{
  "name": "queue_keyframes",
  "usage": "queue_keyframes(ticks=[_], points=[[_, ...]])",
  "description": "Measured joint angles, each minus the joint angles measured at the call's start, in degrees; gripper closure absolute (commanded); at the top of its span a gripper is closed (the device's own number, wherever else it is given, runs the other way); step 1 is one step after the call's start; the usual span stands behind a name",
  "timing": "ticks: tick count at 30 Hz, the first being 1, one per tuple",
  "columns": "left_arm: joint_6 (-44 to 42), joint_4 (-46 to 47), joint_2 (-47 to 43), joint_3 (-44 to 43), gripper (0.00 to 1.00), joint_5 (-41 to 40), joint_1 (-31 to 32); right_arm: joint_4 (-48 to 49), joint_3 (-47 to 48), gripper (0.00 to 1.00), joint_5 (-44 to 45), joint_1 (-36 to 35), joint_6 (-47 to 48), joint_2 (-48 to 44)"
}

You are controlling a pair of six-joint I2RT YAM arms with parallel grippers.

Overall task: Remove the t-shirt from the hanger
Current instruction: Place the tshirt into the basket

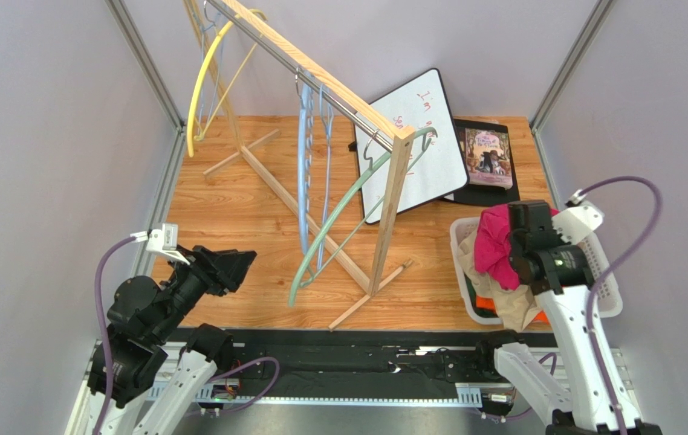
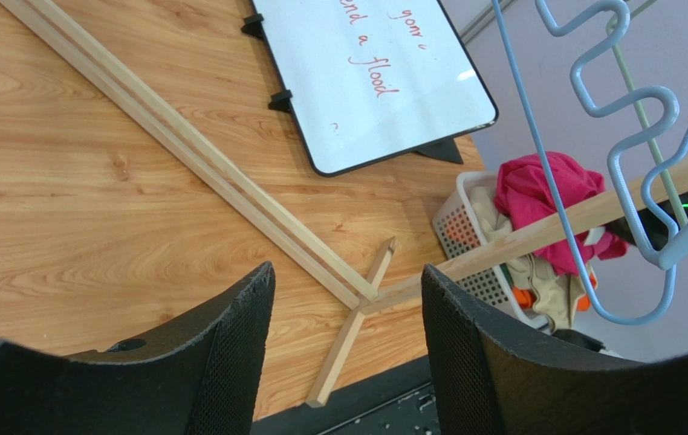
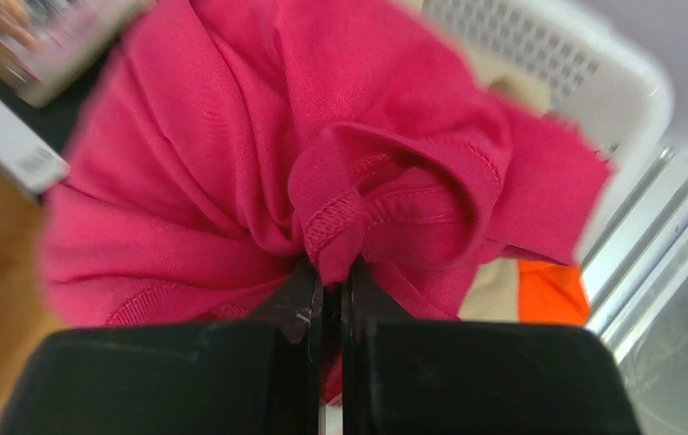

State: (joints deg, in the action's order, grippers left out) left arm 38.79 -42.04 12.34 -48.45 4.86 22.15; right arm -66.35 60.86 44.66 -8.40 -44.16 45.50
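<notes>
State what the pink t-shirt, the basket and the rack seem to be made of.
The pink t-shirt looks like soft knit fabric, likely cotton jersey, matte; a stitched hem and loose folds show. The basket is probably white plastic, smooth, with a moulded lattice wall. The rack is pale unpainted wood, with grain visible along its post.

whiteboard (image 1: 420, 136) mid-back | book (image 1: 488, 157) right of it | white basket (image 1: 463, 272) near-right | wooden rack (image 1: 393, 190) centre

The left arm sits folded low, its left gripper (image 2: 348, 272) angled forward and down, jaws partly open. The right arm is raised and reaches forward. The right gripper (image 3: 331, 281) has its jaws pressed together, pinching a fold of the t-shirt (image 3: 230, 136).
</notes>
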Motion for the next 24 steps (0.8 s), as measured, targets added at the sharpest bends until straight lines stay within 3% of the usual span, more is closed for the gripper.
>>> queue_keyframes(ticks=[5,7,8,9,10,12,19,24], points=[[1.97,0.7,-1.75,2.56,0.35,1.53,0.0,1.55,-11.5,1.0,-4.72,1.57,-4.63,3.04],[2.82,0.68,-2.86,3.87,0.35,2.19,0.0,2.14,-13.27,0.93,-5.27,2.58,-6.34,3.06],[3.26,0.59,-3.54,4.52,0.35,2.32,0.0,2.27,-13.66,0.84,-5.33,3.04,-7.19,2.99],[3.54,0.46,-4.17,5.05,0.35,2.34,0.0,2.23,-13.73,0.49,-5.35,3.37,-8.17,2.93],[3.85,0.26,-4.81,5.49,0.35,2.34,0.0,2.08,-13.57,0.29,-5.38,3.58,-9.11,2.73],[4.37,-0.04,-5.6,6.03,0.35,2.34,0.0,0.87,-12.79,0.0,-5.53,3.8,-10.6,1.97],[4.61,0.22,-5.62,6.14,0.35,2.34,0.0,-5.77,-5.05,0.0,-5.6,4.0,-10.47,-5.27],[4.87,2.62,-4.68,7.63,0.36,3.13,0.0,-6.21,1.6,0.0,-9.62,4.11,-2.64,-11.19]])
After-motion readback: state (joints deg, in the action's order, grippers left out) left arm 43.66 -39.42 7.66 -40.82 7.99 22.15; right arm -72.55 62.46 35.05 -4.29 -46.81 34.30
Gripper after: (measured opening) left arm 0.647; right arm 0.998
